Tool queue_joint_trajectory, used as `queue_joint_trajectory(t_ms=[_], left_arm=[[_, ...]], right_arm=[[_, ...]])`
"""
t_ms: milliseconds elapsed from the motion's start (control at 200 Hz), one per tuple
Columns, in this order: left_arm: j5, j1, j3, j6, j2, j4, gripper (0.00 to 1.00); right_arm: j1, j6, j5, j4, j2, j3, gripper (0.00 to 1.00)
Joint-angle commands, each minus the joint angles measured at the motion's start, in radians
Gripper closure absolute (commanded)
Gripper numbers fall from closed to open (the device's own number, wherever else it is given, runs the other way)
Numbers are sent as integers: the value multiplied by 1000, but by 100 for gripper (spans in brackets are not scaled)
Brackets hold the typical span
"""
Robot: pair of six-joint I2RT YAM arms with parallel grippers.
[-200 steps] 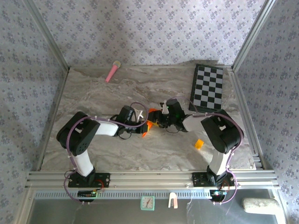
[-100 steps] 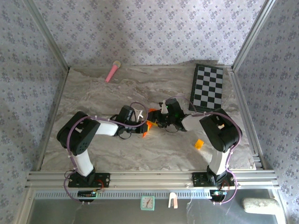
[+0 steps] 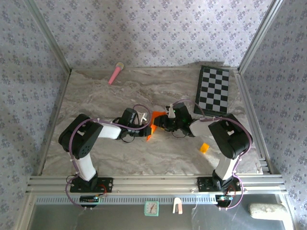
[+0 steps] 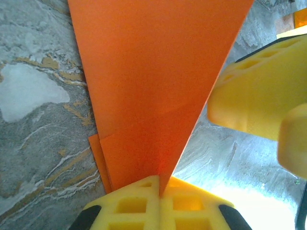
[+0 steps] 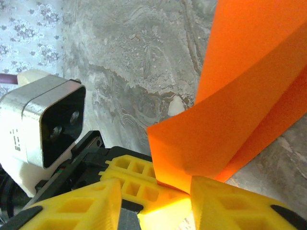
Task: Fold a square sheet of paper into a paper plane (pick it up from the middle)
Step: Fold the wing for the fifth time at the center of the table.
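The square sheet of paper point(image 3: 153, 127), bright orange and folded into layers that taper to a point, stands on edge at the table's middle between both arms. My left gripper point(image 4: 160, 184) is shut on its folded lower tip, the paper point(image 4: 153, 72) fanning up from the pressed yellow fingers. My right gripper point(image 5: 156, 191) faces it from the other side. Its jaws stand apart around the sheet's point(image 5: 240, 110) lower corner and the left gripper's fingertips point(image 5: 136, 175). The paper touches the right-hand finger point(image 5: 225, 201), and the other finger stands clear of it. In the top view the two grippers meet at the paper, left gripper point(image 3: 147, 131), right gripper point(image 3: 162, 125).
A checkerboard point(image 3: 214, 89) lies at the back right and a pink stick point(image 3: 115, 73) at the back left. A small yellow-orange block point(image 3: 205, 147) sits near the right arm's base. Metal rails and patterned walls bound the marble table point(image 3: 96, 96).
The right gripper's jaws have narrowed around the paper and its arm has shifted slightly. An orange flap now shows higher above the grippers. The left gripper has stayed shut in place.
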Motion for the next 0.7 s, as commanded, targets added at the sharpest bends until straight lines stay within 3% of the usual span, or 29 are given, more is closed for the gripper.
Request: queue_joint_trajectory(t_ms=[0,405,695], left_arm=[[-7,5,-2,-8,44,-64,100],[-1,7,10,-11,52,-80,99],[18,7,23,-26,59,-111,92]], right_arm=[[1,-29,-1,-3,15,31,64],[8,-34,-14,-22,104,102,67],[8,-34,-11,-41,132,118,67]])
